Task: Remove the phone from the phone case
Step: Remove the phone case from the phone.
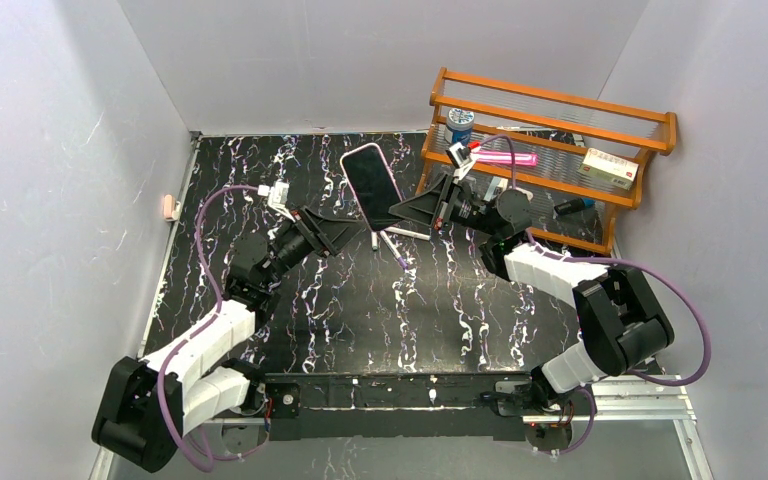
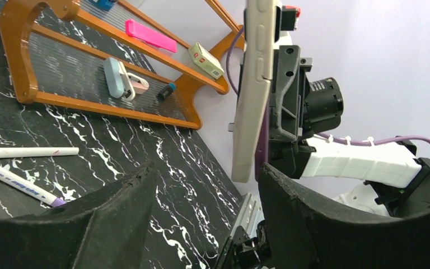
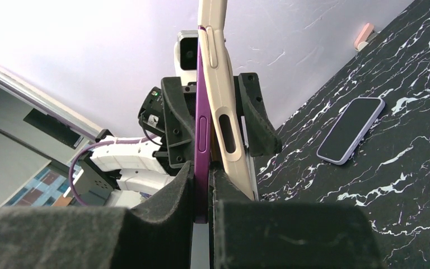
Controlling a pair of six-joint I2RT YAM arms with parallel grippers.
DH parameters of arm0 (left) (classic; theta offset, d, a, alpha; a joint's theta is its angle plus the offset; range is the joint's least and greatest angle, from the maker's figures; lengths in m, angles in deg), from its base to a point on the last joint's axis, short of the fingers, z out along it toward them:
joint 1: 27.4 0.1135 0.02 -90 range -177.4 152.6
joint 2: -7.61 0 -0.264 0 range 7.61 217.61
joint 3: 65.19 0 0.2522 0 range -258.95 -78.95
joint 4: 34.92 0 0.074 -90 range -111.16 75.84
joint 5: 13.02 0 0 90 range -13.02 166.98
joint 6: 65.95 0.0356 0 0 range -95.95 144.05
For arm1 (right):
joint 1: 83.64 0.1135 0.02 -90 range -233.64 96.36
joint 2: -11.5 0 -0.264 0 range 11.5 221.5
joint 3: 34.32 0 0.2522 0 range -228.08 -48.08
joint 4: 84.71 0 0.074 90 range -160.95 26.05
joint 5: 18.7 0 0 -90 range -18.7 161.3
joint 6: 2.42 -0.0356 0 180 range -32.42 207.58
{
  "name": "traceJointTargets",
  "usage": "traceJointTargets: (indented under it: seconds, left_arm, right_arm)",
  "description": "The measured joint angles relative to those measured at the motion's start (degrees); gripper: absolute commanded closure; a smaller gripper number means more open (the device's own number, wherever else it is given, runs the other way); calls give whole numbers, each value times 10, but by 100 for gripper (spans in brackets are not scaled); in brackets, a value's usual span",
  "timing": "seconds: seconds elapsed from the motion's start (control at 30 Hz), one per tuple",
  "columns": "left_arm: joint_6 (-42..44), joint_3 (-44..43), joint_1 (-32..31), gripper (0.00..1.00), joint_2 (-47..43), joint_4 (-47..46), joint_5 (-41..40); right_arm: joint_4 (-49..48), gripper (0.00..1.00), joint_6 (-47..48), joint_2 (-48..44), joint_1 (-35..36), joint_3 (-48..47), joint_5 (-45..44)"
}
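Right gripper (image 3: 201,171): jaws closed tight on the near end of the purple phone (image 3: 202,129), holding it tilted, screen up, and clear of the surface (image 1: 440,300), about midway between the two arms. The beige phone case (image 3: 219,84) sat against the phone at the far end but splayed away from it toward the near end. There it ran down outside the narrow gap between the right jaws rather than in it. Left gripper (image 2: 206,168): jaws wide open, nothing held. Its two fingers stood one on either side of the phone and phone case; whether either finger touched could not be told. In the top view the phone's dark screen was tilted up toward the camera. The right wrist view also showed a second handset (image 3: 350,130), dark with a lilac rim, lying flat on the surface off to one side. A white marker (image 2: 28,152) and a purple-tipped marker (image 2: 19,182) lay on the surface near the held phone, in front of the wooden rack (image 2: 17,50).
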Motion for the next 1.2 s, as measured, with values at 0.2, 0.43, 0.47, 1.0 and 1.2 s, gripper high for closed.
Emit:
traceJointTargets:
  seconds: [0.2,0.43,0.47,1.0,1.2]
  left_arm:
    - [9,-7,-17,35,2,2,9]
    - [12,-8,-23,36,13,5,15]
    - [13,-8,-24,36,15,7,14]
    - [27,-8,-31,36,34,8,13]
    - [34,-8,-31,36,35,8,13]
  right_arm:
    - [15,99,0,0,0,0,-5]
    - [16,99,0,0,0,0,-7]
    - [16,99,0,0,0,0,-7]
    - [25,99,2,-3,-3,0,-14]
    - [26,99,4,-7,-3,0,-13]
